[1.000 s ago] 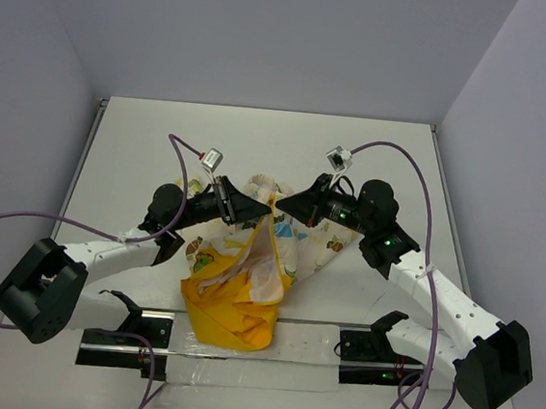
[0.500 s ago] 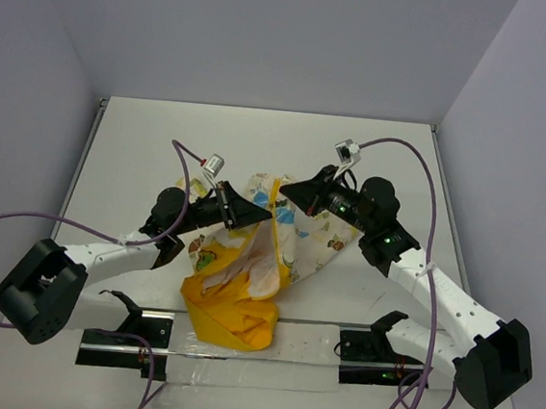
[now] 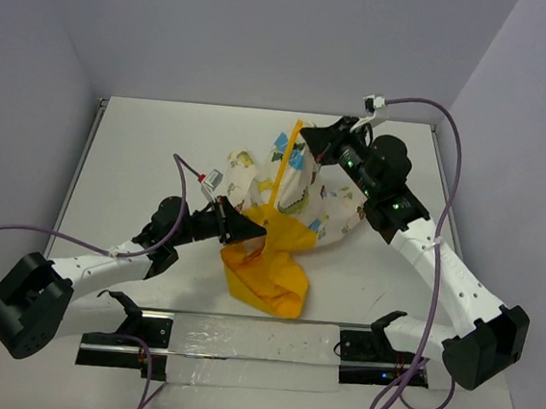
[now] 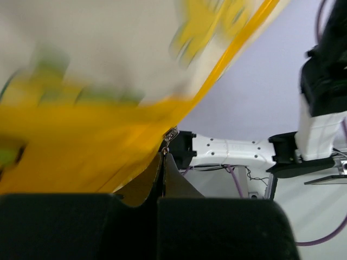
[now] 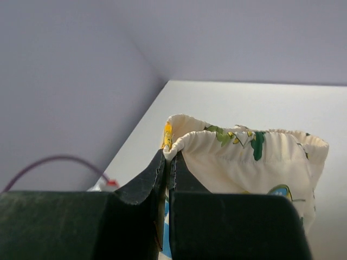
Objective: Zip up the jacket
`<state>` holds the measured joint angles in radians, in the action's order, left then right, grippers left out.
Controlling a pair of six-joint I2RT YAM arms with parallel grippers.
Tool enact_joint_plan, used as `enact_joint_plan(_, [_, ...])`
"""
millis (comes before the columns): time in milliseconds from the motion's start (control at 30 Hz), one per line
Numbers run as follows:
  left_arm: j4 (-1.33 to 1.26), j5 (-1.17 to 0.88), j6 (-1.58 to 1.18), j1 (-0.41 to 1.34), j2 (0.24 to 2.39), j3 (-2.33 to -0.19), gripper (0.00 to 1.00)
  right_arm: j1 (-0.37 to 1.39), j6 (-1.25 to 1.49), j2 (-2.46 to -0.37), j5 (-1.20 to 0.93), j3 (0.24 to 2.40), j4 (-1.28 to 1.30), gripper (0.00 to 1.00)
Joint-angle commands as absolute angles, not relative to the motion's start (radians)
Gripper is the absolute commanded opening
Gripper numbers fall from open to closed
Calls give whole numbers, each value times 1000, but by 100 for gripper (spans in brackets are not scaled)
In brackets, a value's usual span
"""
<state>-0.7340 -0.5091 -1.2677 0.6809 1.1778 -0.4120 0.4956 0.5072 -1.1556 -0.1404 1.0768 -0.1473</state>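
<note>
Two arms, top view: cream cartoon-print fabric jacket [image 3: 304, 200], yellow-lined, stretched mid-tabletop [image 3: 154, 135] between low left gripper [image 3: 259, 230] and raised right gripper [image 3: 308, 144].
Left wrist view: jaws closed on yellow zip edge at small metal slider [image 4: 171, 134], unseen elsewhere.
Right wrist view: jaws pinching gathered cream hem.
Progress: judged late; zip mostly closed.

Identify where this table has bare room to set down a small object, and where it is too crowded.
Bare: the far-left corner of the table, between the back wall and the left arm; also the patch between the jacket and the right arm. Crowded: the centre, where the left gripper and right gripper clamp the jacket.
</note>
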Motion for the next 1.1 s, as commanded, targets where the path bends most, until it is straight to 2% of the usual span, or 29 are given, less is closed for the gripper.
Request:
enact_joint_plan(0, [-586,-537,-1222,699,1102,-358,0,442,464,-1205,4,1278,-196,0])
enact_joint_plan(400, [-236,-351,-1323,778,685,-218,0,357,476,-1328,24,1473,-185,0])
enact_joint_plan(567, [52,-179,-1230,776,603,-394,0,359,476,-1302,5,1456,-184,0])
enact_joint_plan(667, [352,71,-1136,751,674,-645,0,359,471,-1267,6,1417,-177,0])
enact_joint_plan(700, [366,116,-1132,739,706,-658,0,359,471,-1266,5,1401,-176,0])
enact_joint_plan(767, [454,194,-1068,702,788,-815,0,359,470,-1234,5,1341,-166,0])
enact_joint_plan(1000, [403,260,-930,552,1001,-992,0,367,541,-1106,9,1014,-204,0])
enact_joint_plan(1033, [369,257,-917,537,1030,-986,0,367,540,-1102,7,968,-208,5])
enact_joint_plan(1067, [369,228,-910,518,1074,-985,0,367,538,-1101,-7,932,-204,14])
